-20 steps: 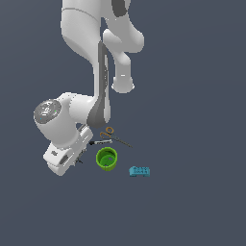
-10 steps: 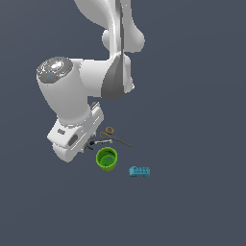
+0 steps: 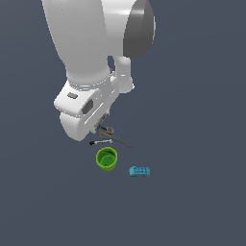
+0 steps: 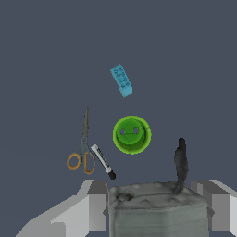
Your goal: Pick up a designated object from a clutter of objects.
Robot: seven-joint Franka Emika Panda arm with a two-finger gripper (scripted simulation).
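Apparently past the grasp and into the lift. In the wrist view, gripper (image 4: 155, 196) spread wide around the designated object (image 4: 157, 215), grey and blocky, dark stem (image 4: 180, 159) poking out beside one finger. Below centre of the exterior view, left lying: green cup (image 3: 106, 158), teal block (image 3: 139, 171), scissors (image 3: 109, 132), marker (image 3: 100, 142). Next, likely: raise straight up, keeping a firm squeeze, clear of the clutter.

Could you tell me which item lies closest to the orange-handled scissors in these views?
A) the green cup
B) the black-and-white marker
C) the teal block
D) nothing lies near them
B: in the wrist view the marker lies right beside the scissors handles, while the cup and the block sit farther off.
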